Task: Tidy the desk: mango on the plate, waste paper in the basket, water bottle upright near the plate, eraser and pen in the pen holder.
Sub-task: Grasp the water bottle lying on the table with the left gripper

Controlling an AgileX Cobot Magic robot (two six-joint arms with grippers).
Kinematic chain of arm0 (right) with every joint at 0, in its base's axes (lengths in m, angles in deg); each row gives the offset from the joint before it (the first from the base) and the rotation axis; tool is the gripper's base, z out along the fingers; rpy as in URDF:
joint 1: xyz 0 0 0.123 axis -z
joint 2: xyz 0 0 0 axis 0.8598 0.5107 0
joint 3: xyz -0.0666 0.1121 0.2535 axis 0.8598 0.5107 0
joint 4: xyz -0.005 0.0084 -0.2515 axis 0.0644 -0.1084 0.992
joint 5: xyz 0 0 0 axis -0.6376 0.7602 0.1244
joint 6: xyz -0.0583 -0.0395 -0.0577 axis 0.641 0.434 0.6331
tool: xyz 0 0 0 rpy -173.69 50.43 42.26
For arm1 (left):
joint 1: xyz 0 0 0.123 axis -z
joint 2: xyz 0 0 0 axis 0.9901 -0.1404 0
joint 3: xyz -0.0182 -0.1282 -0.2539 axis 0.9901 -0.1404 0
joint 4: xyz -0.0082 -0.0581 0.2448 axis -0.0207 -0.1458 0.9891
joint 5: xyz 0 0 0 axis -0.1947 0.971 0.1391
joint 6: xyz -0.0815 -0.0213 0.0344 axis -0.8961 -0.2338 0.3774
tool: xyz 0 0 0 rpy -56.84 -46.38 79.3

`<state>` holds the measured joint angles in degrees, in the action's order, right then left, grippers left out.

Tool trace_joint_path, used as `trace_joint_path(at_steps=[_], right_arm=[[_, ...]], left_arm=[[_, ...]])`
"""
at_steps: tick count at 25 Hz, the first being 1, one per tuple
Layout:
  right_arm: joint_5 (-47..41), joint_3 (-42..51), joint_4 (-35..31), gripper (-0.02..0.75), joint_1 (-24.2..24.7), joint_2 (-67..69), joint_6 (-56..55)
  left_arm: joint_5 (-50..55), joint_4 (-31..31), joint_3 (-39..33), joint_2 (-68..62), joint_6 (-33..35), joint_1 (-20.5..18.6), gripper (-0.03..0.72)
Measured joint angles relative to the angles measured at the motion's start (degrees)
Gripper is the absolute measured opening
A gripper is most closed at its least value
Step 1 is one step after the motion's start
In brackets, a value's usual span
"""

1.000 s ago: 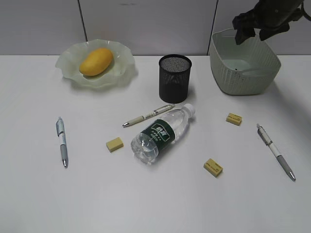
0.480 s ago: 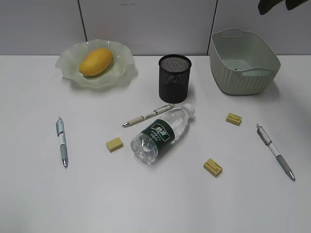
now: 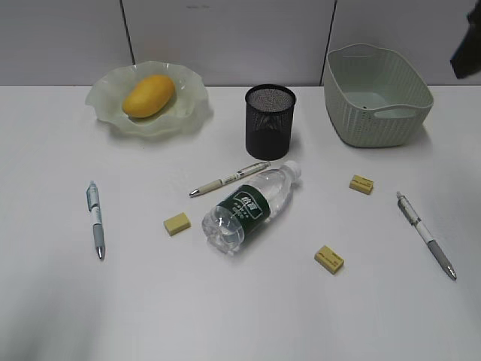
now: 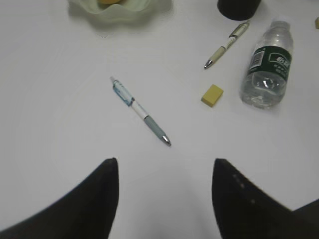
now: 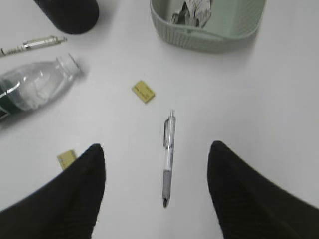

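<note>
The mango (image 3: 149, 95) lies on the wavy green plate (image 3: 105, 107) at the back left. The water bottle (image 3: 252, 204) lies on its side mid-desk, also seen in the left wrist view (image 4: 266, 67) and the right wrist view (image 5: 35, 88). The black pen holder (image 3: 270, 120) stands behind it. The waste paper (image 5: 193, 11) lies inside the basket (image 3: 379, 113). Three pens (image 3: 95, 219) (image 3: 229, 178) (image 3: 426, 235) and three erasers (image 3: 177, 223) (image 3: 329, 259) (image 3: 361, 184) lie on the desk. My left gripper (image 4: 164, 191) is open and empty, high above a pen (image 4: 140, 110). My right gripper (image 5: 156, 186) is open and empty above another pen (image 5: 168, 156).
The white desk (image 3: 225, 308) meets a grey panelled wall at the back. A dark part of the right arm (image 3: 467, 53) shows at the upper right edge of the exterior view, beside the basket.
My right arm rose from over the basket, left the top of the view, and now shows at the right edge. Objects on the desk have not moved.
</note>
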<state>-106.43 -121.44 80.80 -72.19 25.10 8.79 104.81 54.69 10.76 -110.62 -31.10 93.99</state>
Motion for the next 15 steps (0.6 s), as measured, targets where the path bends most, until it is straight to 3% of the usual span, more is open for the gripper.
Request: trace_joint_path(at_steps=[4, 15], right_arm=[[0.59, 9.81, 0.0, 0.51, 0.0, -10.62, 0.0], [-1.5, 28.76, -0.73, 0.51, 0.0, -40.99, -1.51]], left_arm=[[-2.59, -2.87, 3.04, -10.32, 5.22, 3.77, 0.496], [-8.6, -2.68, 15.32, -31.36, 6.32, 19.03, 0.505]])
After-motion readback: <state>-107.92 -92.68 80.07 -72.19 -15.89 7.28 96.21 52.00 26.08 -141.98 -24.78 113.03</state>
